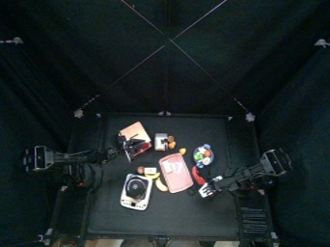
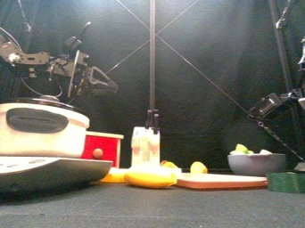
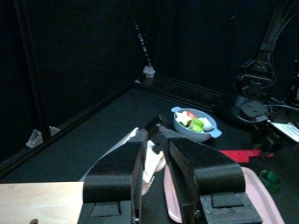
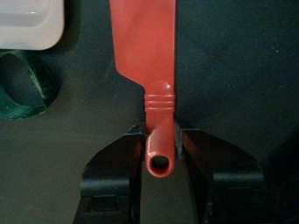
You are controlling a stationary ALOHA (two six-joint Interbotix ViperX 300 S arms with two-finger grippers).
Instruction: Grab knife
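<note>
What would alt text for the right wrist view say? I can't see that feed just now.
The right gripper has its two black jaws closed around the handle of the red knife, whose blade points away across the dark table. Beside the blade sit a pale board's corner and a dark green ring.

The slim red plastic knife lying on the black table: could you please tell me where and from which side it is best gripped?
Grip the slim red plastic knife by its narrow ribbed handle, near the end with the hanging hole, coming straight down from above. It lies flat, and the handle is slimmer than the broad blade, so it fits between the jaws. The right gripper already straddles that end, jaws either side. The left gripper is elsewhere.
</note>
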